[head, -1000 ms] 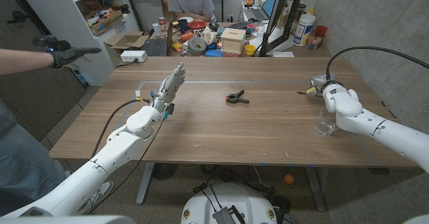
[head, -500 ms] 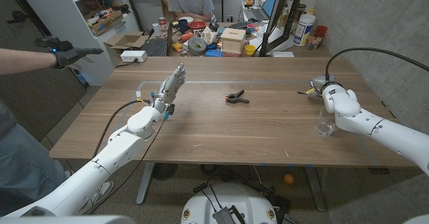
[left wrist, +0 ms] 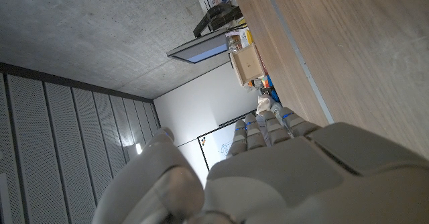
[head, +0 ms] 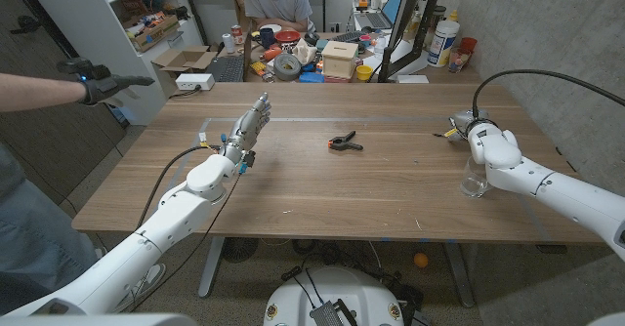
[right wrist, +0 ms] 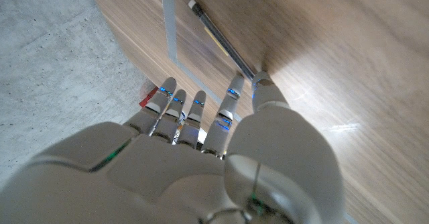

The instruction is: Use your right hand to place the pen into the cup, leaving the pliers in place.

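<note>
pen (right wrist: 221, 41) on table, touching right hand (right wrist: 201, 157) fingers (right wrist: 231, 100)

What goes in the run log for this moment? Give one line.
right hand: fingertips at pen, not lifted | cup: empty | pliers: untouched | left hand: idle

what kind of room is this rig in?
Likely a lab or workshop: bare concrete wall, a cluttered bench behind the table with a laptop and tape roll, plus a shelf of parts.
</note>
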Controlling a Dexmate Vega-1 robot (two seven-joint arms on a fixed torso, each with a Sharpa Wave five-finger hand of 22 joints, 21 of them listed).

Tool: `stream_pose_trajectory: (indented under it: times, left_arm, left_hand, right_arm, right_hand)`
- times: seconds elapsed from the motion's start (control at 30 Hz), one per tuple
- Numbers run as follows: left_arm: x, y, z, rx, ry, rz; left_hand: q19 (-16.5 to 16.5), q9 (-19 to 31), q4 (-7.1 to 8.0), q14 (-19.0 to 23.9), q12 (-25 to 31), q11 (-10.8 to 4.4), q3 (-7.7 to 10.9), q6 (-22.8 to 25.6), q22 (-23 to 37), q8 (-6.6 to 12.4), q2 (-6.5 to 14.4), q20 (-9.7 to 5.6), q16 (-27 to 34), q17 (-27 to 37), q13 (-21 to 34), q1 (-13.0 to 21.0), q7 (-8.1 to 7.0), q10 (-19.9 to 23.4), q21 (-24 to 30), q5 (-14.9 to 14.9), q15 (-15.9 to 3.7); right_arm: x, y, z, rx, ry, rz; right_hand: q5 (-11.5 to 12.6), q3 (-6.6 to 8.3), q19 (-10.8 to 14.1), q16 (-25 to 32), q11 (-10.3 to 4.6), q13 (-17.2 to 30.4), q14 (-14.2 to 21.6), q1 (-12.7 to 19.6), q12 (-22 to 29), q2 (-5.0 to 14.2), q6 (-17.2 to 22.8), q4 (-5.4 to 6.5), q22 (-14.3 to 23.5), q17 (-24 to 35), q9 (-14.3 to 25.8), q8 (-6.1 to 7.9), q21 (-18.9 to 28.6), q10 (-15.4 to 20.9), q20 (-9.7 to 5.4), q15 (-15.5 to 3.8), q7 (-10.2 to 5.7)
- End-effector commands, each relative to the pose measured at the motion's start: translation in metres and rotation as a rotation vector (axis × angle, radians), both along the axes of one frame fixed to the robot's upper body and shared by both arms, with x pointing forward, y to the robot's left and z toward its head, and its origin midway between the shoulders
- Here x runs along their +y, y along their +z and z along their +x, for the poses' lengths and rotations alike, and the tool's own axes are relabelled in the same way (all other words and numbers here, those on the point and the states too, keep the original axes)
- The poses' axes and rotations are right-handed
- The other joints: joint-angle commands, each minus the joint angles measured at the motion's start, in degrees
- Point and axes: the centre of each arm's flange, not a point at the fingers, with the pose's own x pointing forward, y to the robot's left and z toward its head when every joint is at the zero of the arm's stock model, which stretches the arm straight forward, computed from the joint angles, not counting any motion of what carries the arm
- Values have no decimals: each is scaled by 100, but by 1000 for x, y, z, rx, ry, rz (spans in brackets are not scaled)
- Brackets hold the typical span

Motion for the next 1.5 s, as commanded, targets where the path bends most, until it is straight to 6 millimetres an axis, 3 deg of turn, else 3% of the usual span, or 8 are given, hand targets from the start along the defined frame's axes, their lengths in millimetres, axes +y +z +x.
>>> stream_pose_trajectory:
  times: [0.03,0.5,0.83,1.5]
  left_arm:
    - [-1,-1,3,8,1,-3]
    - [-5,0,2,5,-6,-6]
    - [-5,-1,1,7,-6,-8]
    - [-8,2,7,9,-19,-1]
  left_hand:
    - [-17,27,-18,27,-7,-5,-20,25,12,-4,2,43,7,27,10,50,14,11,-21,-26,20]
    - [-15,28,-18,25,-9,-10,-35,34,12,-6,11,44,5,28,11,53,17,13,-21,-32,22]
    - [-15,28,-17,26,-12,0,-45,38,12,-7,15,49,5,28,11,54,24,8,-21,-36,27]
    - [-6,28,-17,17,-13,-1,-64,43,13,-11,24,52,2,29,12,59,13,13,-19,-42,20]
  right_arm:
    - [-2,-10,5,16,-8,-1]
    - [2,-11,6,-20,-15,-35]
    - [7,-13,9,-33,-3,-52]
    - [7,5,-6,-93,8,-72]
  right_hand:
    - [59,28,72,40,-7,7,106,96,46,19,217,6,20,25,22,73,-38,115,-6,-69,-6]
    - [98,105,199,14,-128,4,257,469,47,51,1145,-82,29,20,68,380,-99,292,-59,-162,-9]
    - [118,189,284,27,-187,3,363,718,62,128,1589,-98,36,43,114,573,-116,437,-85,-227,114]
    - [97,212,343,39,-237,2,417,803,48,165,1663,-67,43,72,182,652,-122,482,-120,-269,130]
